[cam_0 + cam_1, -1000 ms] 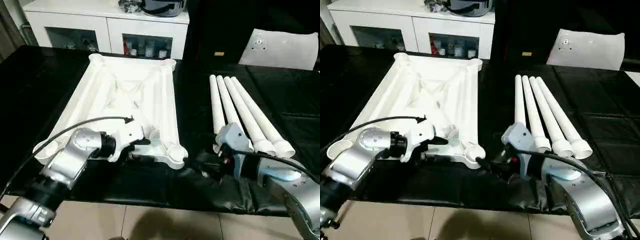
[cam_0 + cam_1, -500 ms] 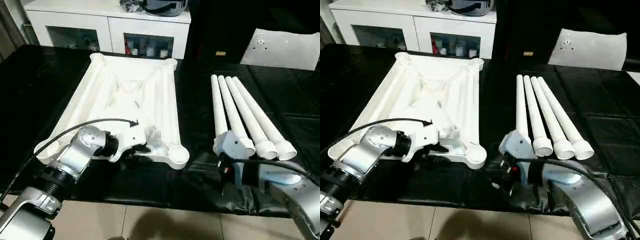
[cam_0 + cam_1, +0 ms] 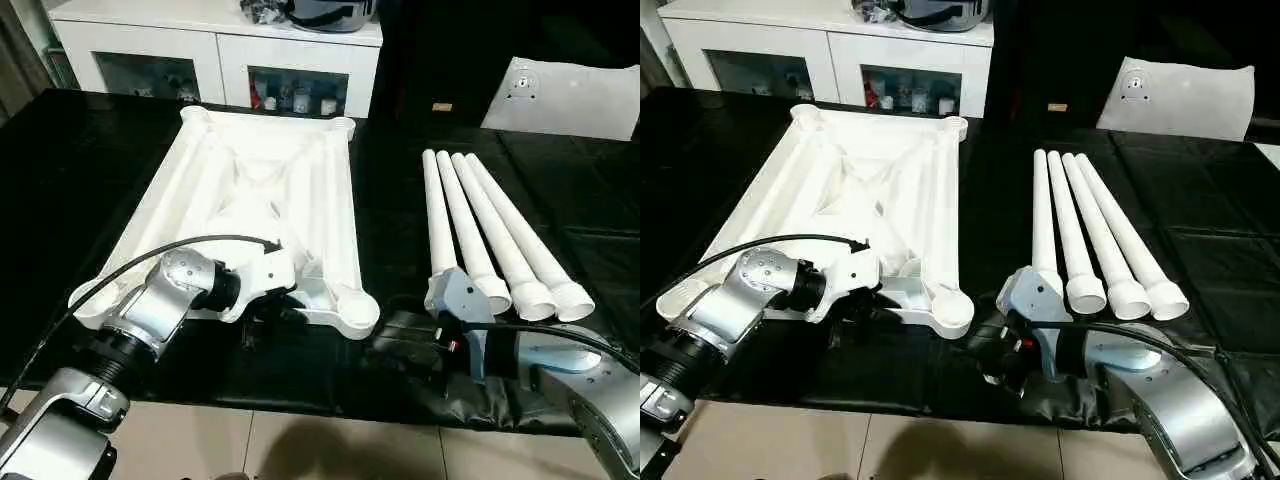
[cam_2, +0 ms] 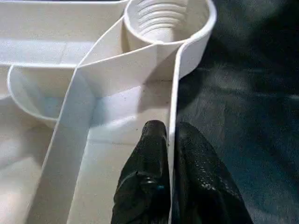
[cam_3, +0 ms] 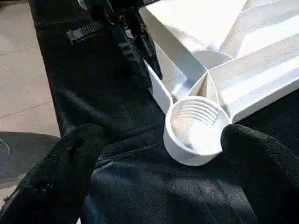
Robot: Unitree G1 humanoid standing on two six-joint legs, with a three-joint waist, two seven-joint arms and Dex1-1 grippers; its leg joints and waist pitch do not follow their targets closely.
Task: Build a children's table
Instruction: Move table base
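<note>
Assembly has barely begun: the tabletop (image 3: pixel 265 215) lies upside down on the black table (image 3: pixel 80 150), ribbed underside up, and every corner socket in view is empty. The four legs (image 3: pixel 495 235) lie side by side, touching one another, well apart from the tabletop and just beyond the right tool (image 5: pixel 159 154). The left tool (image 4: pixel 169 186) is pinched closed on the tabletop's near rim, one finger inside the wall and one outside, a short way from the nearest corner socket (image 4: pixel 166 21). The right tool is wide open and empty, its two fingers flanking that same socket without touching it. Left to do, as I judge it: all four legs must go into their sockets, then the table turned upright.
</note>
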